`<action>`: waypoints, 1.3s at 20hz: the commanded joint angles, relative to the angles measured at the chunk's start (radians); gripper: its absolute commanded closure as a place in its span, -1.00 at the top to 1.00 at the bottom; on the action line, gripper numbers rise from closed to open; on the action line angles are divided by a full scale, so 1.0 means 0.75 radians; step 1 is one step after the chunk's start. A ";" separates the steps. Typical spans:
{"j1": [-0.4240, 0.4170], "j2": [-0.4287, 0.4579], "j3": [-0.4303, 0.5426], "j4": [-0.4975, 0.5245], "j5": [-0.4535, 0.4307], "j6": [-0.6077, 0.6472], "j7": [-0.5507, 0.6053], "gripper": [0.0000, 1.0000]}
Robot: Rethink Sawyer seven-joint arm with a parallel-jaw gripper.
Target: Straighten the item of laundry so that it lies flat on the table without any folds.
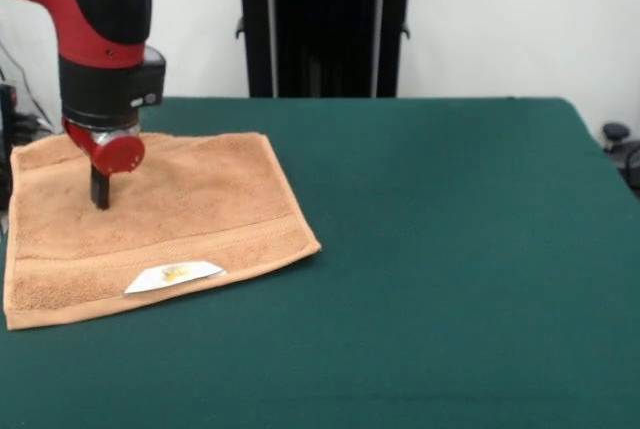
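A wide dark green felt-covered table [450,249] fills the foreground, its bare cloth nearest the camera. On its left part lies a small, roughly square orange-tan terry towel [190,219], spread open and mostly flat. Its left edge reaches the side of the picture. A woven border band runs along the towel's near edge, and on that band sits a small white label with a yellow mark [174,275]. The towel's near right corner points out toward the middle of the table.

Over the towel's far left portion, a red and black robot arm [100,19] comes down from above. Its dark gripper [100,189] stands upright with the tip touching or just above the towel surface. Only one narrow dark tip shows, so whether its fingers are apart or together cannot be told.
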 commanded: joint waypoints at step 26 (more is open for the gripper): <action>-0.204 -0.100 0.363 -0.067 -0.006 0.674 -0.293 -1.00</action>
